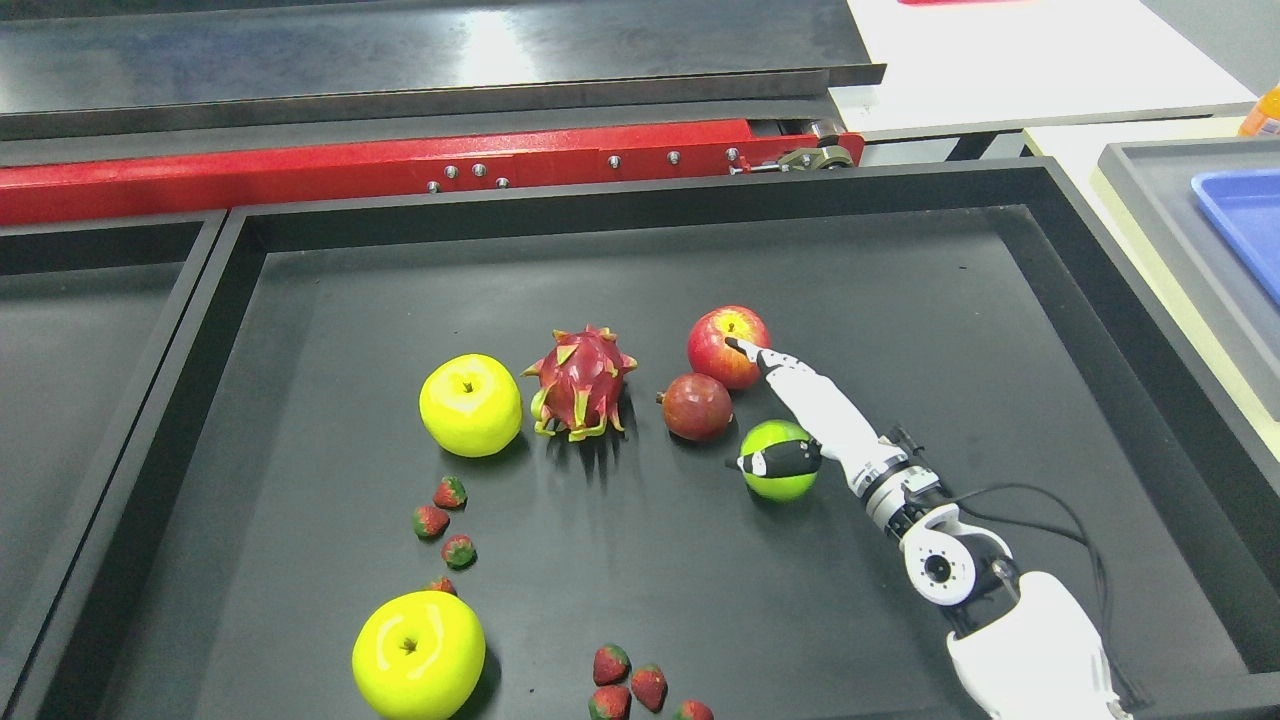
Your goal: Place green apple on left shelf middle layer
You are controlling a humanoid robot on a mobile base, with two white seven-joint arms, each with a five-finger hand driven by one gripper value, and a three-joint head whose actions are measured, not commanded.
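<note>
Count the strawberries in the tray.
8 strawberries: three clustered below the upper yellow apple, one peeking above the lower yellow apple, four at the bottom edge. More may sit out of frame.

I see black tray [900, 260] holding yellow apples [470, 404] at 9 and 7 o'clock, dragon fruit [580, 382] center, red apple [722, 340], pomegranate [697, 406], green apple [782, 480], strawberries [440, 520] at 6–8.

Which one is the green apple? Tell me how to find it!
Look in the big black tray, right of the spiky pink dragon fruit. Just below two red fruits sits the green apple, under the robot's right hand. It is the only lime-green fruit; the bigger apples are yellow.
</note>
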